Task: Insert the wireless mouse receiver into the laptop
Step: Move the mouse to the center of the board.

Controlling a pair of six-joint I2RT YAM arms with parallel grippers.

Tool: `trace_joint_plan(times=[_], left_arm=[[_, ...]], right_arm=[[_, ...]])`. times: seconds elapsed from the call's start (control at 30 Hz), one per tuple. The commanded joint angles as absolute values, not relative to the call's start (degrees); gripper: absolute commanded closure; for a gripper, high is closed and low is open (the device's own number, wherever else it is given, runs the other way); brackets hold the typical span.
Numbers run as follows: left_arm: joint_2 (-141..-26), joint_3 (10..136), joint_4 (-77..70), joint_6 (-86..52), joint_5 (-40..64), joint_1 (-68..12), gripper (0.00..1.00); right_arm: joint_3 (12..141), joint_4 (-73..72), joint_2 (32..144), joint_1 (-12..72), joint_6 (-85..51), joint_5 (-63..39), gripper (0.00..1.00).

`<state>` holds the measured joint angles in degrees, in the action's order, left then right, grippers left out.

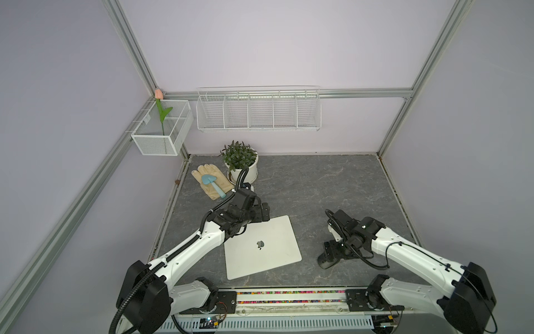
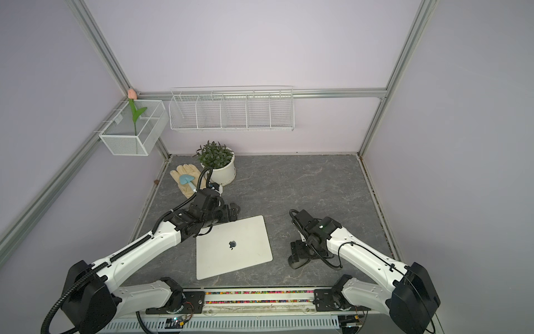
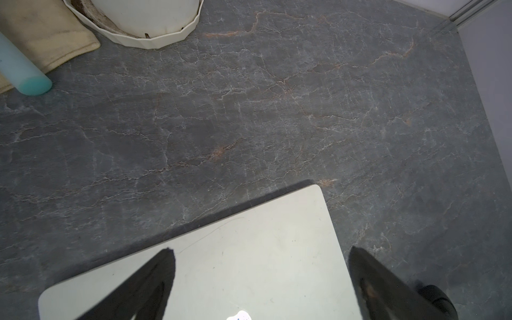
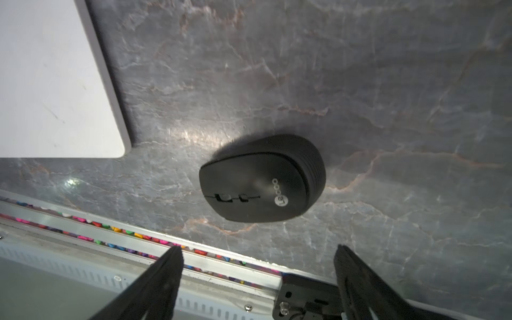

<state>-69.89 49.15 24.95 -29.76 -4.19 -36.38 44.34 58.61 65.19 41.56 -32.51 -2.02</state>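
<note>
Grey marble tabletop (image 1: 318, 185), closed laptop (image 1: 261, 245) lying flat mid-table. Left gripper (image 3: 261, 250) hangs spread over its far edge, right gripper (image 4: 259, 248) spread just by the mouse (image 4: 263, 180). Receiver's nowhere visible, so I'd guess step one: find and pinch it.

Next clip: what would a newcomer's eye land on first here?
The closed laptop lies mid-table between both arms, the open left gripper above its far edge. To its right the open right gripper hangs by a black mouse. A potted plant, glove and blue trowel sit at the far left; no receiver shows.
</note>
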Motion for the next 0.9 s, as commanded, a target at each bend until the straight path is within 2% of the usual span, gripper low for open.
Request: trace_joint_plan(times=[0.0, 0.07, 0.17, 0.27, 0.57, 0.87], left_arm=[[-70.14, 48.85, 24.68, -30.92, -4.08, -36.40, 0.00], [-70.14, 48.75, 24.58, -31.09, -4.25, -36.41, 0.00], [-70.22, 48.69, 24.44, -31.42, -4.26, -36.39, 0.00], [-70.31, 48.78, 24.51, -31.39, -4.28, -36.39, 0.00], [-70.30, 49.02, 25.27, -31.38, -5.10, -36.39, 0.00], [-70.07, 48.77, 25.75, -31.28, -5.45, -36.39, 0.00]], right_arm=[[42.40, 64.38, 63.95, 43.07, -38.52, -5.50, 0.08], [40.92, 63.84, 63.51, 44.43, -40.18, -6.63, 0.00], [38.59, 61.57, 64.09, 46.13, -41.97, -7.60, 0.09], [37.41, 58.40, 66.13, 47.83, -43.27, -6.99, 0.14], [35.66, 40.36, 71.73, 48.69, -45.32, -7.77, 0.15], [43.10, 33.05, 81.60, 45.58, -38.91, -4.75, 0.13]])
